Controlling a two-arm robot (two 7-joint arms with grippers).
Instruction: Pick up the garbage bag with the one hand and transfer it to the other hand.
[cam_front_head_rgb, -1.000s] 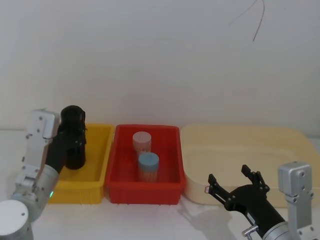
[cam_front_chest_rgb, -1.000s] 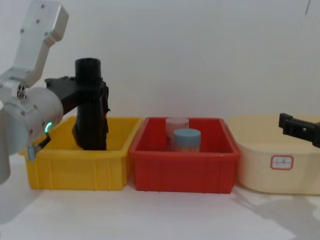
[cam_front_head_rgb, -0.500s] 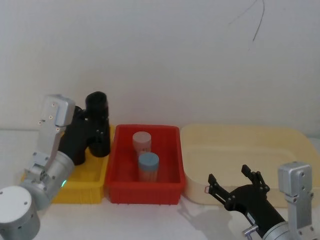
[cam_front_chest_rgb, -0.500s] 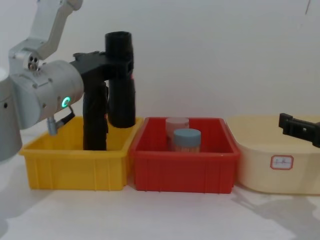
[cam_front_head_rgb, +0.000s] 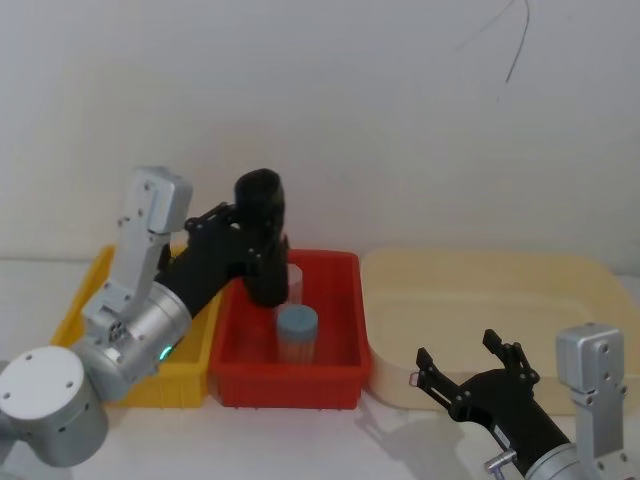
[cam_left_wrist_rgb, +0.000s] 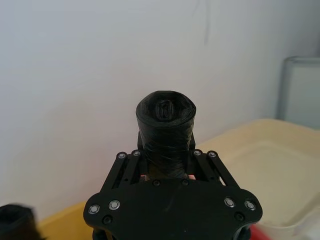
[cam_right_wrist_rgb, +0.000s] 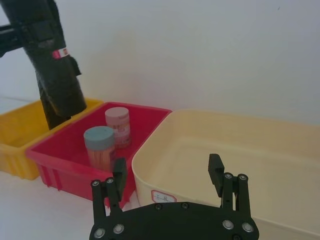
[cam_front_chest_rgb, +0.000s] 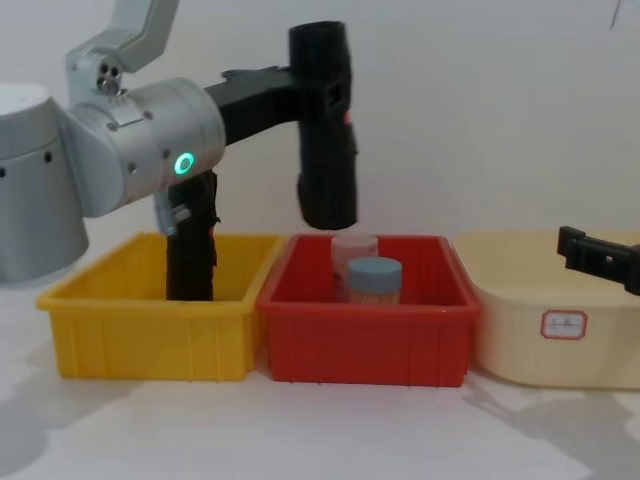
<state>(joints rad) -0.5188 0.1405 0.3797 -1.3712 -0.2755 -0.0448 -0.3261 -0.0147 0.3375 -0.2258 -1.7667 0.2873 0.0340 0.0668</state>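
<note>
While the right pincer (cam_front_head_rgb: 457, 352) sits low in front of the cream tub (cam_front_chest_rgb: 520, 330) with its fingers spread wide and nothing in them, the left pincer (cam_front_chest_rgb: 322, 92) is doing all the work. It's clamped tight around the upper part of the garbage bag (cam_front_chest_rgb: 328, 180), holding the roll upright in the air over the back-left part of the red bin (cam_front_chest_rgb: 365, 305), clear of the two jars (cam_front_chest_rgb: 373, 280) underneath. So the pickup looks done to me, and this is the carry-across bit before the handoff. The other black roll (cam_front_chest_rgb: 190, 250) standing in the yellow bin (cam_front_chest_rgb: 150, 335) isn't the one in play.

Next move, I reckon: the left arm swings the roll rightward toward the tub and the right arm comes up to meet it. Since the left grip is on the top half, the lower half is free for the right pincer to close on. The left shouldn't release until the right has a firm squeeze. That crinkly film looks like it could slip, and a drop here lands on the jars.
</note>
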